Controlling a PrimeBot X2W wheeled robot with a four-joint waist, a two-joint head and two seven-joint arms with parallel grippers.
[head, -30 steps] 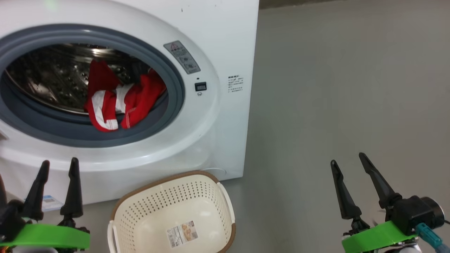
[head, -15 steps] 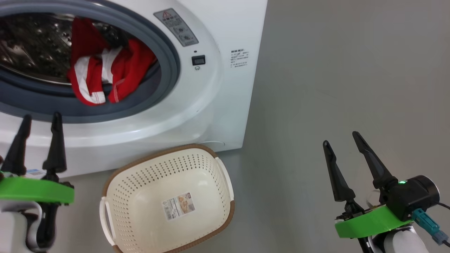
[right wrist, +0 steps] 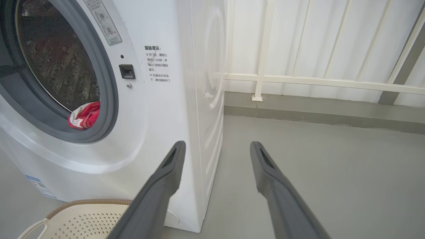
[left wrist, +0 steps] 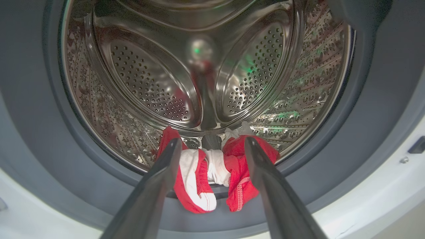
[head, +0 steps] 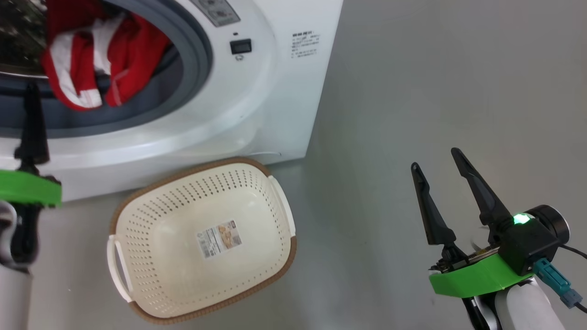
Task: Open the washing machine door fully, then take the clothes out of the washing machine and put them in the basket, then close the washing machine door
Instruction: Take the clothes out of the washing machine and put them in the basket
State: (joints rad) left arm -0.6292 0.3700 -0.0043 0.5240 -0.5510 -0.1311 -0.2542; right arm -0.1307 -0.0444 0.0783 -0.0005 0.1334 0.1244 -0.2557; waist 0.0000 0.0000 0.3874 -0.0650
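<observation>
My left gripper (left wrist: 213,141), fingers spread, faces the clothes (left wrist: 236,172), which hang over the gasket (left wrist: 332,159) at the mouth of the washing machine (head: 275,91). I should advance low, straddle the thickest red fold and close firmly. My right gripper (head: 434,158) hangs spread, apart from the basket (head: 263,197).

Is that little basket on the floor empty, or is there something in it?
Empty: the basket shows its bare bottom and label sticker, and the red garment lies in the mouth of the washing machine.
</observation>
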